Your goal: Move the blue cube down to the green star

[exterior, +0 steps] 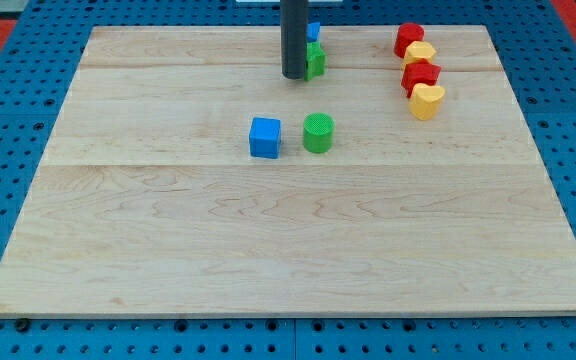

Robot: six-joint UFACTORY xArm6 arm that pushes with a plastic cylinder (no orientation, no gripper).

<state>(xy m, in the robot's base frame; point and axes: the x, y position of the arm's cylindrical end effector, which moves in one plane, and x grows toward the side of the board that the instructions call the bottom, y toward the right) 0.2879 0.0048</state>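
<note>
The blue cube (265, 137) lies near the board's middle, a little toward the view's top. A green cylinder (318, 132) stands just to its right, with a small gap between them. My tip (294, 76) rests on the board above both of them, near the view's top. A green block (316, 62), its shape partly hidden by the rod, touches the rod's right side. A second blue block (313, 31) sits just above that green block, also partly hidden.
At the view's top right, a red block (408, 38), a yellow block (421, 53), another red block (420, 75) and a yellow heart-like block (427, 100) form a tight column. The wooden board (288, 250) lies on a blue pegboard.
</note>
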